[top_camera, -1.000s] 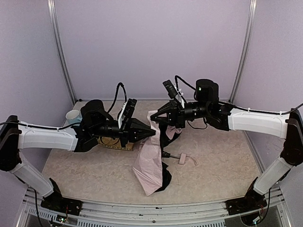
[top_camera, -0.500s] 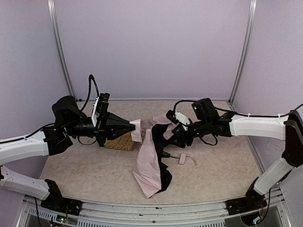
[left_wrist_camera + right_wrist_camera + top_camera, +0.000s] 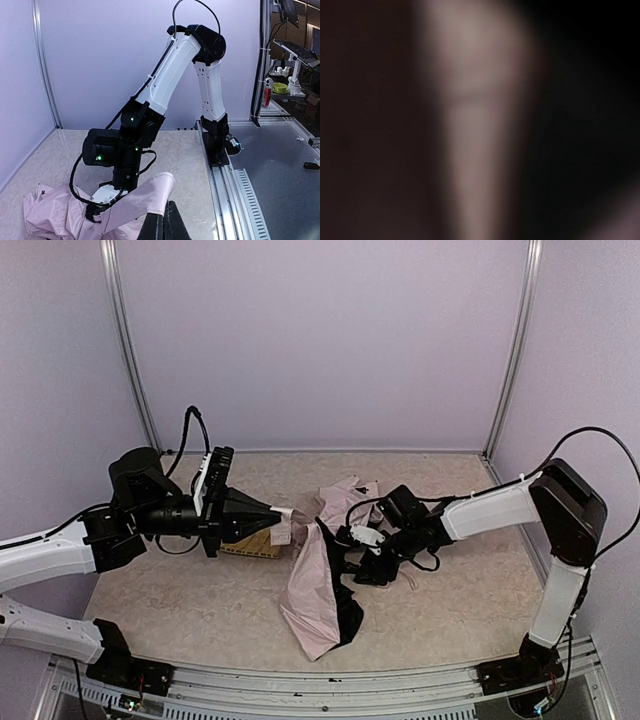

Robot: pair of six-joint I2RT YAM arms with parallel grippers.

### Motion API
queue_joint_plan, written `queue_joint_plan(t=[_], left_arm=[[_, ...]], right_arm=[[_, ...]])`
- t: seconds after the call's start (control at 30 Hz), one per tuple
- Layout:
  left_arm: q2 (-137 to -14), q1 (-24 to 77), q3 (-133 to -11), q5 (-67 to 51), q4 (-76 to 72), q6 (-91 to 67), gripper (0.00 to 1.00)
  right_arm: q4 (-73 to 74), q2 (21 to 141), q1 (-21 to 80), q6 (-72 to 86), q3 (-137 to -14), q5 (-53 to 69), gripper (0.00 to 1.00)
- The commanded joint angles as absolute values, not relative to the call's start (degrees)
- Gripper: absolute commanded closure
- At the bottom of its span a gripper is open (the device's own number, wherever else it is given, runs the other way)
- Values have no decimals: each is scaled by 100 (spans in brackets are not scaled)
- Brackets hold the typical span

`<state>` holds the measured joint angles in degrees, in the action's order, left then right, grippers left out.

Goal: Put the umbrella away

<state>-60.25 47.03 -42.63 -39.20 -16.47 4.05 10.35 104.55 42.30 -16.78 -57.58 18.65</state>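
Observation:
The pale pink umbrella lies crumpled in the middle of the table, with black parts showing along its right side. My left gripper is shut on a flap of its pink fabric and holds that edge up, stretched to the left. My right gripper points down into the umbrella's middle, low over the table. Its wrist view is a dark blur with one pale pink band, so how its jaws stand is hidden.
A woven yellow straw piece lies on the table under my left gripper. Purple walls with metal posts close in the back and sides. A metal rail runs along the near edge.
My left arm pulled back to the left with the pink fabric in its grip. My right arm let go of the fabric's top and dropped low onto the umbrella's middle.

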Motion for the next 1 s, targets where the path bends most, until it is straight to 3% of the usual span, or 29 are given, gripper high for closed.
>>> queue_joint_plan(t=[0.0,0.27,0.43,0.73,0.97], left_arm=[[-5908,4746,-4281,-3847,-1549,498,100],[-5777,4755,-4331,-3880,-1361,589,100],[-5773,4781,-4329,-3884,-1136,755,100],[-6652,4816,-4316,-3821,-714,1280,100],[-7721,4780,-4574,-3252,-431,1595,100]], right_arm=[[1152,10880,4362,-1861,-5791,1359,53],[831,10608,4358,-1860,-5547,664,100],[125,9901,4050,-1530,-5351,763,100],[-1295,8030,2653,-746,-4918,2614,100],[-961,6946,2523,-1386,-5062,3829,100]])
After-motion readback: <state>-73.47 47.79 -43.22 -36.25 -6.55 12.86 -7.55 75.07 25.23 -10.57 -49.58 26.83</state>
